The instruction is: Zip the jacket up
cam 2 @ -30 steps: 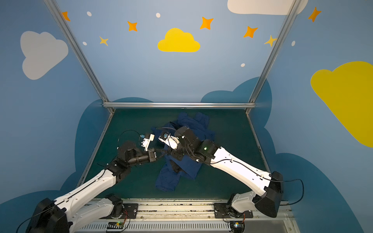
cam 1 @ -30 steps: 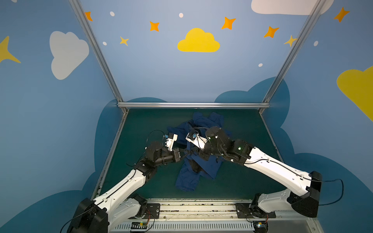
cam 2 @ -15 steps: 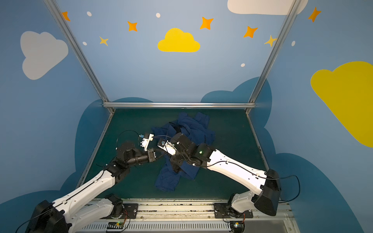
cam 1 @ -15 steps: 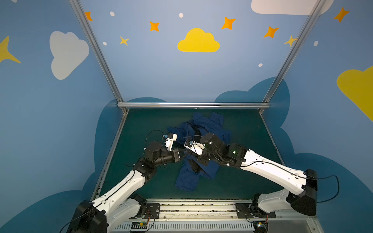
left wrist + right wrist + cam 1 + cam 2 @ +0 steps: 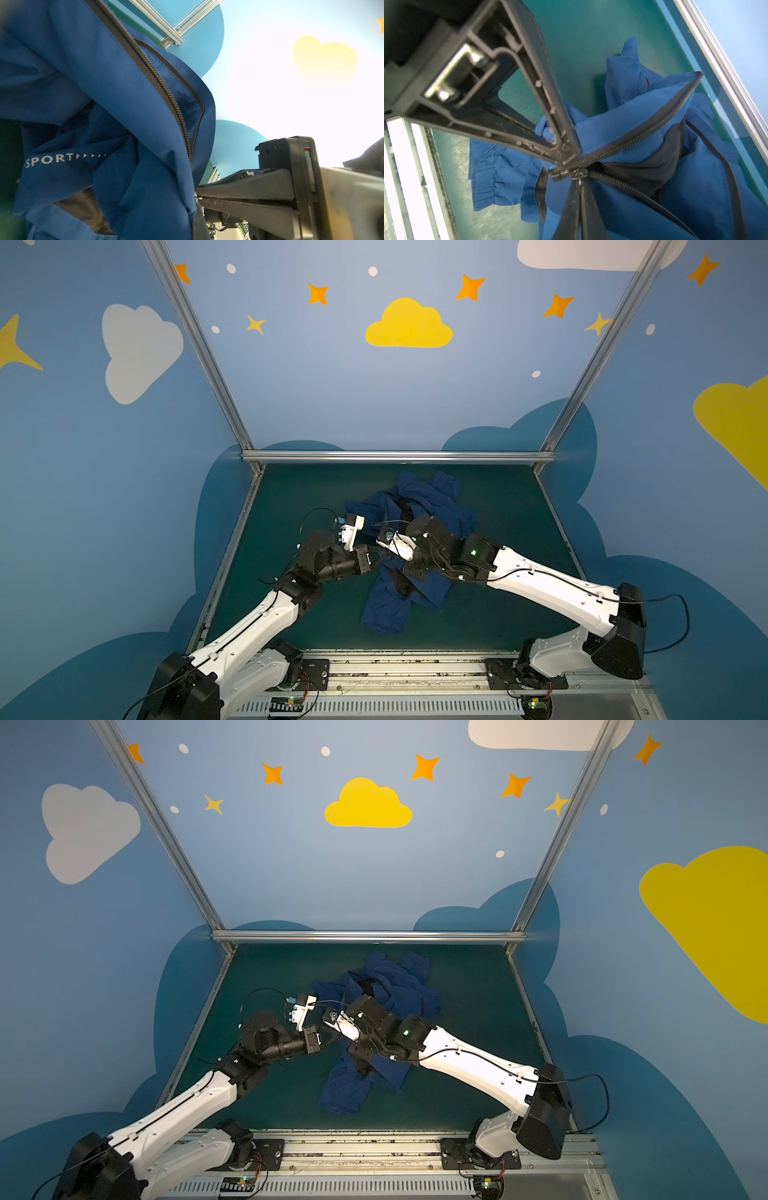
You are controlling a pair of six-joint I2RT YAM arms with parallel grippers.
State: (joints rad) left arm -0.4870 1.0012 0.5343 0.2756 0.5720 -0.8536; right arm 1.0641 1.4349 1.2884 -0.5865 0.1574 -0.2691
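The navy jacket (image 5: 428, 499) lies crumpled mid-table, its near part lifted between both arms. In the right wrist view its dark zipper (image 5: 643, 135) splits in a V from the slider (image 5: 578, 173), with black mesh lining (image 5: 643, 166) between the two tracks. My right gripper (image 5: 579, 188) is shut on the zipper pull just below the slider. My left gripper (image 5: 566, 161) is shut on the jacket's edge at the zipper's bottom end, close beside the slider. In the left wrist view white SPORT lettering (image 5: 49, 160) shows, and the right gripper (image 5: 197, 197) meets the cloth.
A ruffled sleeve cuff (image 5: 382, 614) trails toward the front rail (image 5: 415, 668). The green mat (image 5: 299, 506) is bordered by aluminium frame bars (image 5: 399, 456) and blue walls. Both arms meet over the jacket in both top views.
My right gripper has shifted slightly leftward beside the left gripper, and its jaws are shut on the zipper pull. The left arm has held still, still shut.
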